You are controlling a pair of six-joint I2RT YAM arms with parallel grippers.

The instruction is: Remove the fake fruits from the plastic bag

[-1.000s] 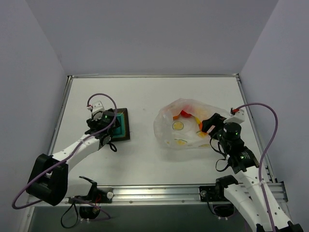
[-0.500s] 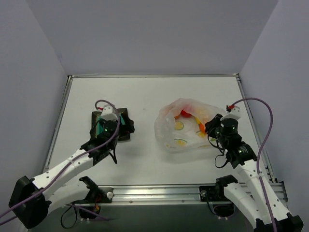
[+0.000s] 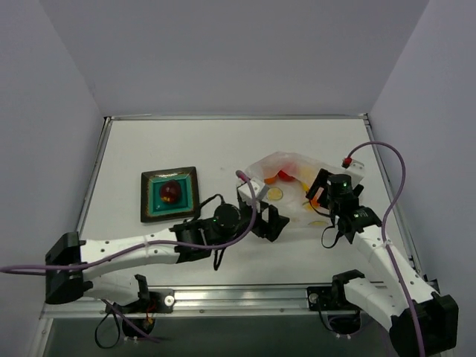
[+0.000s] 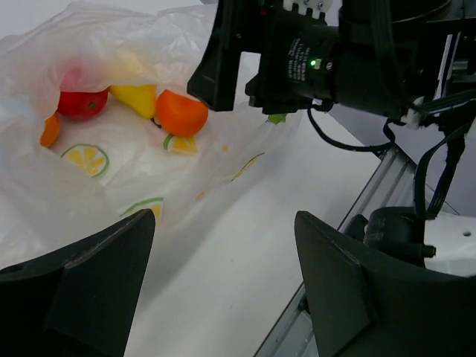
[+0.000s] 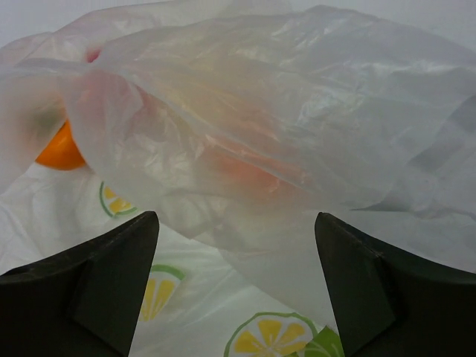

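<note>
The clear plastic bag [image 3: 286, 182] printed with lemon slices lies right of centre. Inside it I see a red fruit [image 4: 82, 103], a yellow piece [image 4: 135, 97] and an orange fruit [image 4: 182, 111]. The orange fruit also shows in the right wrist view [image 5: 61, 149]. My left gripper [image 3: 269, 222] is open and empty at the bag's near-left edge, over the bare table [image 4: 223, 223]. My right gripper [image 3: 318, 192] is open and empty at the bag's right side, with the crinkled plastic right in front of it [image 5: 236, 219].
A teal square plate [image 3: 152, 204] with a dark rim sits at the left, with a dark red fruit [image 3: 170, 192] on it. The table's metal front rail [image 4: 372, 201] runs close to the left gripper. Grey walls enclose the table.
My left arm has swung right from over the plate to the bag's near-left edge, uncovering a red fruit on the plate. My right gripper has moved slightly closer to the bag.
</note>
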